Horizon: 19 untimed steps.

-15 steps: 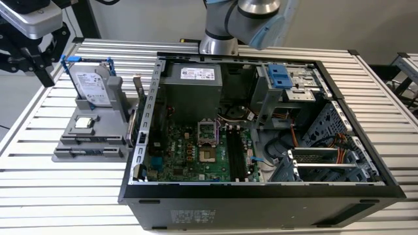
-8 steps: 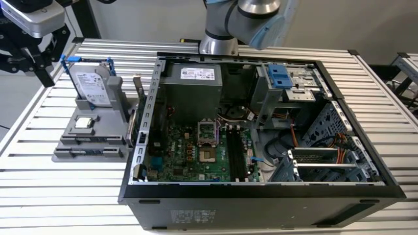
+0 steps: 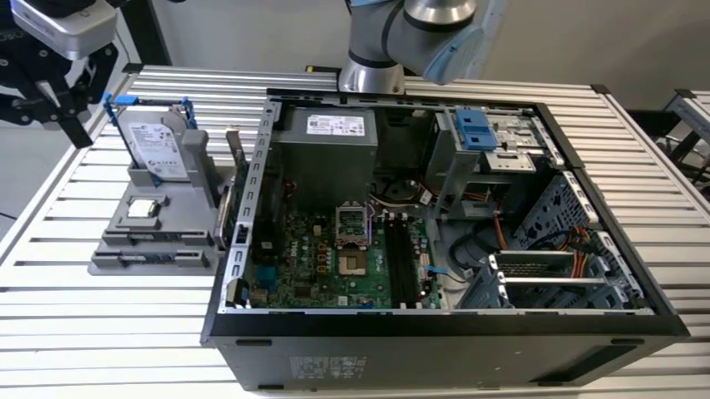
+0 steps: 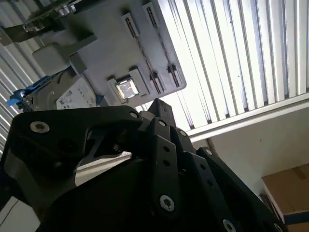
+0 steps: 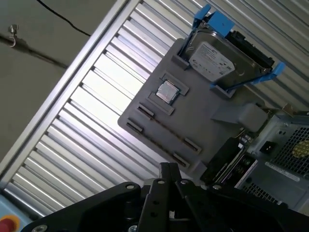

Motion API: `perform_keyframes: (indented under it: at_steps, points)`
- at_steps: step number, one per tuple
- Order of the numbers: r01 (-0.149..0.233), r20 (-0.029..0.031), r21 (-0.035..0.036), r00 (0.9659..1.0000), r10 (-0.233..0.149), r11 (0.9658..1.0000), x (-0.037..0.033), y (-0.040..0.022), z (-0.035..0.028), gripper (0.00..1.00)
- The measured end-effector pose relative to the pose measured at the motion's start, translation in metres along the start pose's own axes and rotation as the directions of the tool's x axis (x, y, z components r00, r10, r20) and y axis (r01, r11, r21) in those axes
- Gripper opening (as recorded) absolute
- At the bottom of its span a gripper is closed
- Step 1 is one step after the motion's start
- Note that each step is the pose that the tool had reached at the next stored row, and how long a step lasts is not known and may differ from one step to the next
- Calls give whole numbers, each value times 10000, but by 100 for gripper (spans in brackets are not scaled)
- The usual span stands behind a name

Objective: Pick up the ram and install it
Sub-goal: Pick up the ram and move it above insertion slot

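The ram [image 3: 235,158] stands on edge in the two long clip slots of the grey holder [image 3: 166,241]. It appears as thin dark lines [image 5: 226,160] in the first wrist view and in the second wrist view. My gripper [image 3: 79,133] hangs above the slatted table at the exterior view's far left, beyond the holder and well apart from the ram. Its black fingers meet at the tip [image 5: 169,168] [image 4: 153,107] with nothing between them. The long black memory slots [image 3: 400,262] lie on the motherboard inside the case.
On the holder, a silver hard drive [image 3: 155,145] stands in a blue bracket with a small square chip [image 3: 141,208] below it. The case holds a power supply [image 3: 327,145], a processor socket [image 3: 351,224] and drive cages [image 3: 554,266]. The arm's base [image 3: 377,58] rises behind the case.
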<state>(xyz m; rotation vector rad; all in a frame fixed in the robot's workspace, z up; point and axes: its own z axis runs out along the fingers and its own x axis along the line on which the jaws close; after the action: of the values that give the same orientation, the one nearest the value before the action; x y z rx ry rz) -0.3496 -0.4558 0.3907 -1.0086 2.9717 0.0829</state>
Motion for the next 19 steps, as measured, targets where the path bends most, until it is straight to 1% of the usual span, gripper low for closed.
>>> perform_keyframes:
  at_steps: [3, 5, 8, 11, 13, 15, 19]
  points:
    - [457, -22, -9, 9990, -457, 9990, -2, -1, 0, 0]
    - [813, -40, -17, 9967, -813, 9967, -2, -1, 0, 0]
    - [1342, -65, -30, 9909, -1342, 9910, -2, -1, 0, 0]
    - [1809, -87, -43, 9835, -1809, 9835, -3, -2, 0, 0]
    - [2130, -101, -52, 9770, -2131, 9770, -3, -2, 0, 0]
    - [2472, -116, -61, 9689, -2472, 9690, -3, -3, 0, 0]
    - [3121, -139, -78, 9499, -3122, 9500, -3, -2, 0, 0]
